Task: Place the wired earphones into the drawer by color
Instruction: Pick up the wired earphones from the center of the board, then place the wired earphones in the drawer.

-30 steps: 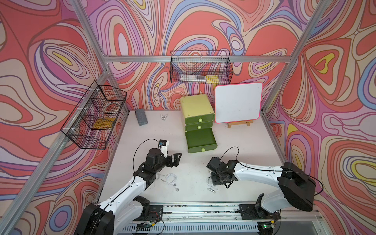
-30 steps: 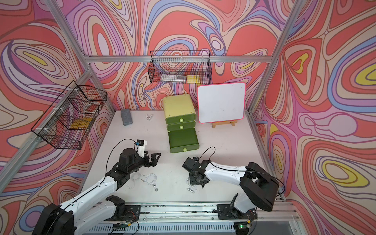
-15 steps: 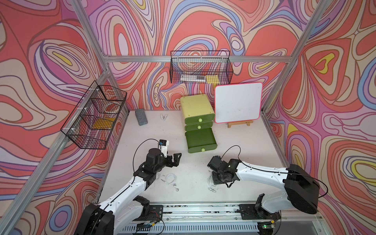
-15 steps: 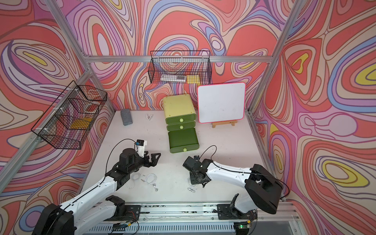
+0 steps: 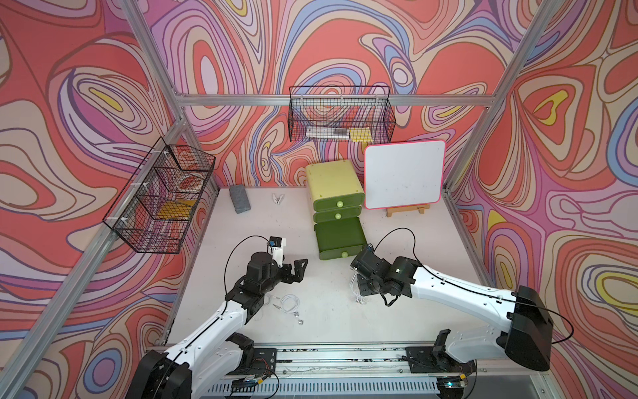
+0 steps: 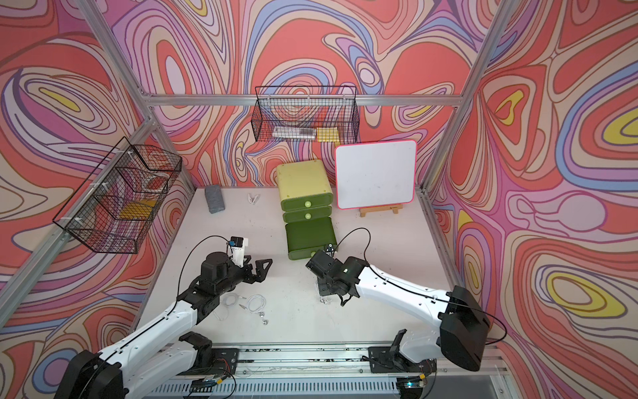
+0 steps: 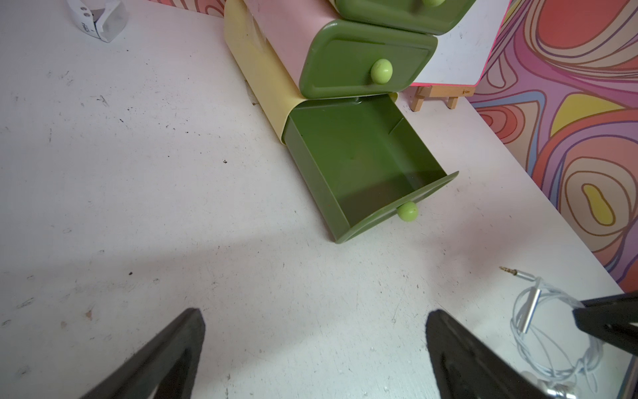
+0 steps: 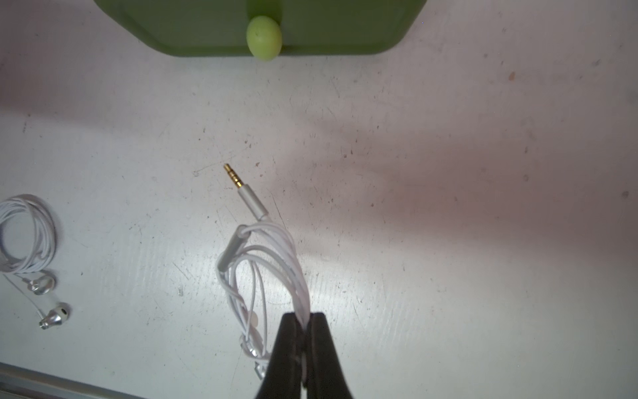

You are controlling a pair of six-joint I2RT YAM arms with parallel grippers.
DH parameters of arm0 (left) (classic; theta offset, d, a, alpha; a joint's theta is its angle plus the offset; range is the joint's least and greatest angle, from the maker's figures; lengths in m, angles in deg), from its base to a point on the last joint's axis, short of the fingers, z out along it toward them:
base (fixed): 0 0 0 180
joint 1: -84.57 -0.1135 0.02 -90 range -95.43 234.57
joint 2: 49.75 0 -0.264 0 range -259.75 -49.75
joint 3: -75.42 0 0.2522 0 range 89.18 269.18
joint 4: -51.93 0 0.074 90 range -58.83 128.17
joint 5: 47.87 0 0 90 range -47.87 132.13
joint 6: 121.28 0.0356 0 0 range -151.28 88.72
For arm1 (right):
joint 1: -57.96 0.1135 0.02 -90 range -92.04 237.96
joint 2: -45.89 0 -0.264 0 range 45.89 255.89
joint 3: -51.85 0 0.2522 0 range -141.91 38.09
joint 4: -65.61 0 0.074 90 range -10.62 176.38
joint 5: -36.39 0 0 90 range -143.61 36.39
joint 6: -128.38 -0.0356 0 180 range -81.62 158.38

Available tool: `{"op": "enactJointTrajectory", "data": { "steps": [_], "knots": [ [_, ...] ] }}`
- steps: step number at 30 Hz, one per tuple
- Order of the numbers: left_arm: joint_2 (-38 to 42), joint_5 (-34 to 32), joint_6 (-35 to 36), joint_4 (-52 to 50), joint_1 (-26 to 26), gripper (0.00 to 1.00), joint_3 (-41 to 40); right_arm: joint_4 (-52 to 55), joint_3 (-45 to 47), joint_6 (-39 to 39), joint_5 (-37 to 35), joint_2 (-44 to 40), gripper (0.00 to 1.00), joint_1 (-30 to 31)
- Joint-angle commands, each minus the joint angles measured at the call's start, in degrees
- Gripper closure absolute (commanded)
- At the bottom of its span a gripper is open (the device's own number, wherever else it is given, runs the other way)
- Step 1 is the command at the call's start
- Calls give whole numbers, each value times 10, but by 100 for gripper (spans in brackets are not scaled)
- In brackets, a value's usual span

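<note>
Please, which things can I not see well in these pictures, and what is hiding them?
Closed upper drawers: contents hidden by their fronts, in both top views.
Right pincer and held earphones: in both top views, mostly hidden under the right arm.
Loose earphones: partly covered by the left arm, in a top view.
Wire basket items: too small in top views.

Nothing legible anywhere. The wooden easel (image 7: 437,97), far ahead of the left gripper (image 7: 316,312) and off to its right side, bears a tiny dark stamp, too small to read. The white folded clip (image 7: 98,19), far ahead to that gripper's left, shows blurred dark marks.
</note>
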Motion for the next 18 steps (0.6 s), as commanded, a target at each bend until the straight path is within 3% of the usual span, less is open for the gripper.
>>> {"op": "enactJointTrajectory", "data": {
  "steps": [1,18],
  "knots": [
    [10,-6,6,-6,1,1,2,24,-44,45,-54,15,100,-7],
    [24,-9,7,-10,1,1,-1,-125,-144,184,-54,90,100,-125]
  ]
}}
